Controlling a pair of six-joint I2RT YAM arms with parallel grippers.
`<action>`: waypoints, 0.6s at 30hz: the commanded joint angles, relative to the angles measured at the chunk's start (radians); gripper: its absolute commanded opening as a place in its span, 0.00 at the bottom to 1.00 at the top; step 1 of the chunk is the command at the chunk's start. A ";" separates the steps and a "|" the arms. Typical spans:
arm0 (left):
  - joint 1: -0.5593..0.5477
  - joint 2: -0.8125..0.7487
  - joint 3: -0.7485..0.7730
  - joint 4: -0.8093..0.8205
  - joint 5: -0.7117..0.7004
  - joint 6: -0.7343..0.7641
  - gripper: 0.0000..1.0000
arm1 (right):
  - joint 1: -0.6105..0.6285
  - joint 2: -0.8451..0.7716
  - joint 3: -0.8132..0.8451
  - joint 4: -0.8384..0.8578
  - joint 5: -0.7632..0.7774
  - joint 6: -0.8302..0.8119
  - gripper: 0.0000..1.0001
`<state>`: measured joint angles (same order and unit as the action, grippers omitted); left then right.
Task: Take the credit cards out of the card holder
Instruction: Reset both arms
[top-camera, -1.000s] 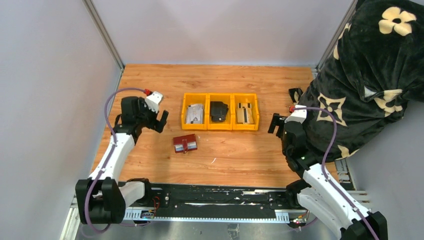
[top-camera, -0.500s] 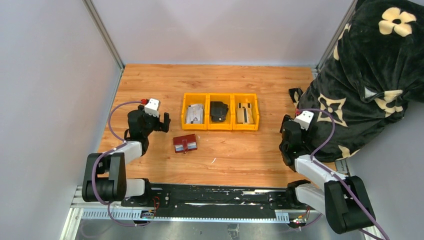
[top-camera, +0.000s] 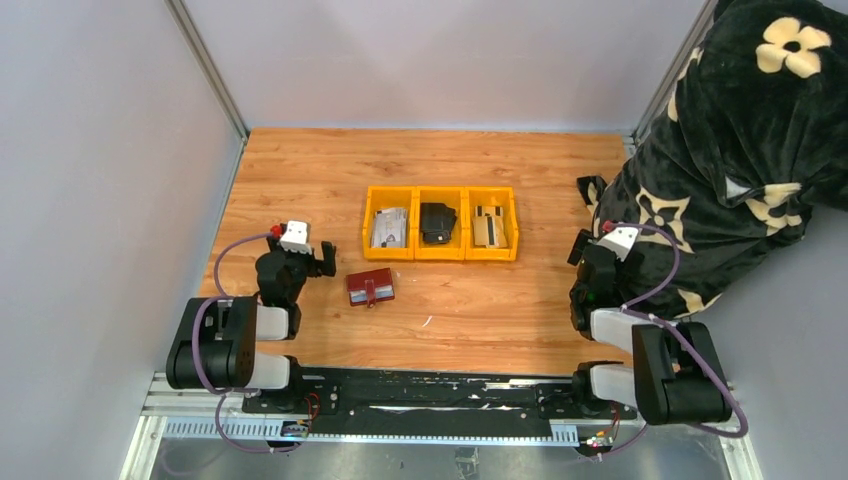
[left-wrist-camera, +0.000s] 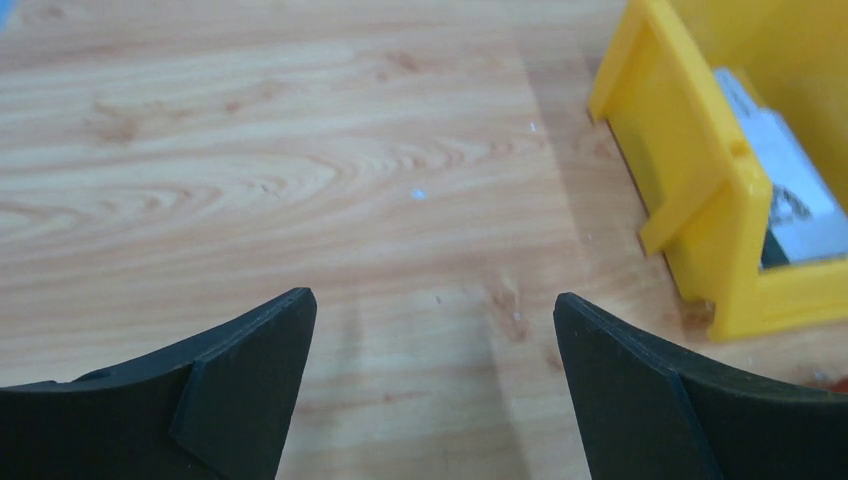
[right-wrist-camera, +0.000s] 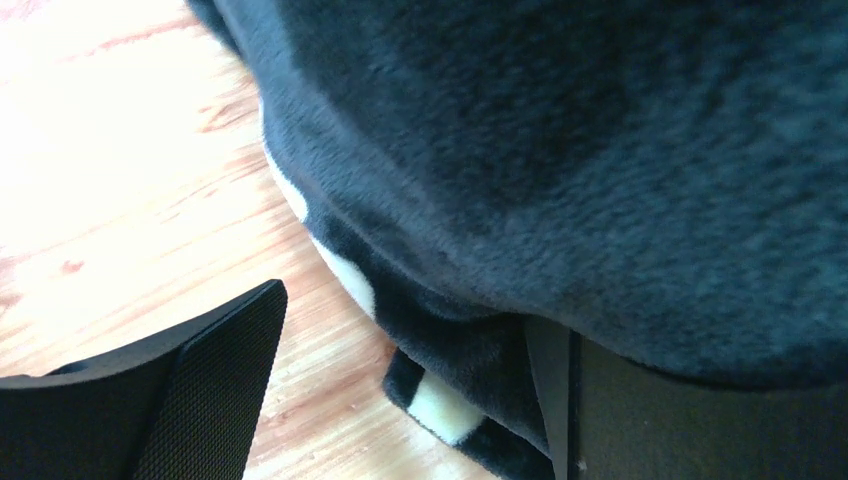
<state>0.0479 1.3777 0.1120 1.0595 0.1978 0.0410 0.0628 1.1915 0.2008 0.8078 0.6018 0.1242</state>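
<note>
- Card holder (top-camera: 370, 287): maroon, lying flat on the wooden table (top-camera: 300, 160), its strap tab across the middle; it sits just in front of the leftmost of three yellow bins (top-camera: 440, 192), apart from both grippers
- Credit cards: grey-white ones (top-camera: 389, 228) lie in the left bin; tan-gold ones with a dark stripe (top-camera: 489, 226) lie in the right bin; whether any sit inside the holder cannot be told
- Black wallet-like object (top-camera: 437, 222): in the middle bin
- Left gripper (left-wrist-camera: 430, 305): released, jaws spread wide with only bare wood between them; it is low over the table to the left of the card holder, near but not touching it; in the left wrist view the corner of the left bin appears at right, a grey-white card inside
- Right gripper (right-wrist-camera: 405, 320): released, jaws wide and grasping nothing; it is at the right table edge, well apart from the holder; one finger is partly covered by the black flower-patterned blanket (top-camera: 740, 120) draped beside the table
</note>
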 joint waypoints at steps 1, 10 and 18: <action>0.006 0.014 0.050 0.114 -0.071 -0.033 1.00 | -0.023 0.082 -0.012 0.151 -0.156 -0.087 0.91; 0.002 0.000 0.064 0.063 -0.044 -0.013 1.00 | -0.006 0.242 -0.007 0.322 -0.267 -0.184 0.95; 0.001 0.001 0.061 0.078 -0.041 -0.016 1.00 | 0.002 0.196 0.021 0.199 -0.261 -0.176 0.96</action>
<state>0.0490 1.3781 0.1722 1.1004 0.1715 0.0223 0.0586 1.3956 0.1989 1.0195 0.3580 -0.0383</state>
